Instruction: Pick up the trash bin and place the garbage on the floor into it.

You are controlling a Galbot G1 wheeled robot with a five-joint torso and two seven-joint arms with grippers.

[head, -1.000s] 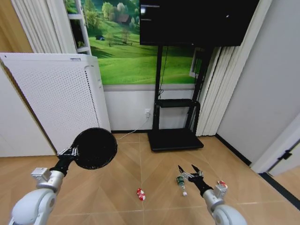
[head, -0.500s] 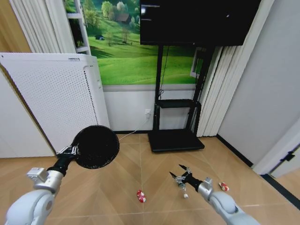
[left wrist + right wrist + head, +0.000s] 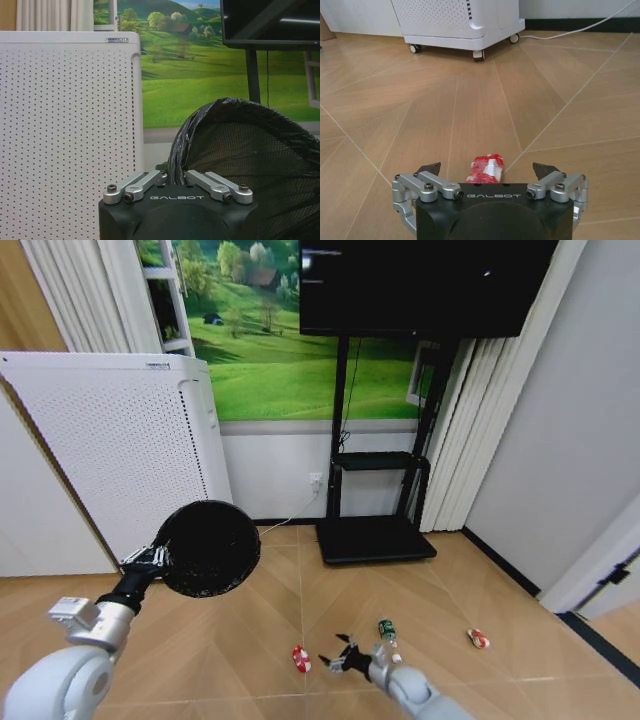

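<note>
Right end effector [image 3: 489, 172] spread wide just short of a wrapper [image 3: 486, 168] — half hidden; left end effector [image 3: 176, 181] grips the trash bin [image 3: 208, 549].

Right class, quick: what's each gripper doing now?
Left gripper: shut on the trash bin rim.
Right gripper: open, empty, just short of a red-and-white wrapper.

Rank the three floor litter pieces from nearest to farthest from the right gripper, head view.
From the open right gripper, low over the floor:
1. Crumpled red-and-white wrapper, just to its left; it lies between the fingers in the wrist view.
2. Small green bottle with white end, to its right.
3. Second red-and-white wrapper, far right.
</note>
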